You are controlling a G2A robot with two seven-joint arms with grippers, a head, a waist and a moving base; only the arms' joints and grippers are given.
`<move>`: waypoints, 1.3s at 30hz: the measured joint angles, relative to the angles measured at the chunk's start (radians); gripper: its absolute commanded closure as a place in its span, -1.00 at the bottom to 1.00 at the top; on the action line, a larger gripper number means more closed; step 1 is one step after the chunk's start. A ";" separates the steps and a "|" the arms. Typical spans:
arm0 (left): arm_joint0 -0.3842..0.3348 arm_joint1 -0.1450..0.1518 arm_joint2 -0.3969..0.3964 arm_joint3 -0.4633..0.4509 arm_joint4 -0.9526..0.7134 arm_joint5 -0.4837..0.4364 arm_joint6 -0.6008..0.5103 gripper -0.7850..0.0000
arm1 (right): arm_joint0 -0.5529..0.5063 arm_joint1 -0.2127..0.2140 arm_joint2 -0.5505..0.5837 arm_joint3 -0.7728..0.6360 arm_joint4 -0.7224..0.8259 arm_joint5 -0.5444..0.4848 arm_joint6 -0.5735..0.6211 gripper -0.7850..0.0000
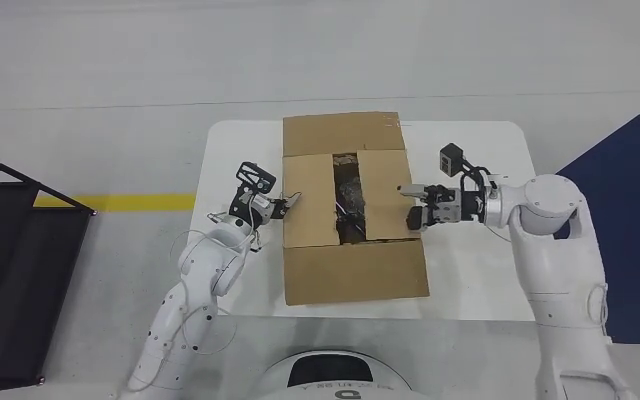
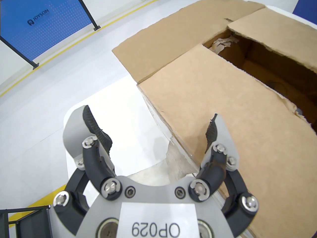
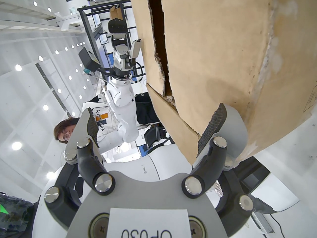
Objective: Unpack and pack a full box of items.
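Table, left side: a narrow strip of the white table (image 1: 245,290) lay bare beside the box, with little room there for putting things down.
Left claw: the left claw (image 1: 286,202) (image 2: 150,115) stood wide open and held nothing. It straddled the box's left top edge, one finger (image 2: 214,130) over the cardboard and the other out over the table.
Box: the cardboard box (image 1: 350,272) sat mid-table between the two arms, with its far and near flaps spread flat outward.
Left flap: the left flap (image 1: 308,200) (image 2: 223,115) was folded down over the opening. It was hinged along the edge at the left claw, and its torn free edge faced the middle.
Gap: a slot (image 1: 348,195) ran from far to near between the side flaps. Dark items and crumpled paper (image 2: 223,44) showed inside.
Right flap: the right flap (image 1: 385,195) (image 3: 210,38) was also down, hinged on the right edge.
Right claw: the right claw (image 1: 408,205) (image 3: 154,112) was wide open and empty, spanning the box's right edge.
Table, right side: a broader bare strip gave the better landing room.
Turning point: each arm was nearest its own flap, but I judged that the free edges lay inward at the slot, past each claw. Opening would mean reaching in and then swinging the flaps outward.
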 measured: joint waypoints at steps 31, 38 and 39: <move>0.000 0.000 0.000 0.000 0.000 0.000 0.000 -1.00 | 0.440 -0.075 -0.216 0.703 0.123 -0.207 -0.664 -1.00; 0.000 0.000 0.000 0.000 0.000 0.000 0.000 -1.00 | 0.569 -0.114 -0.303 0.909 0.164 -0.302 -0.575 -1.00; 0.000 0.000 0.000 0.000 0.000 0.000 0.000 -1.00 | 0.581 -0.118 -0.301 0.928 0.197 -0.315 -0.540 -1.00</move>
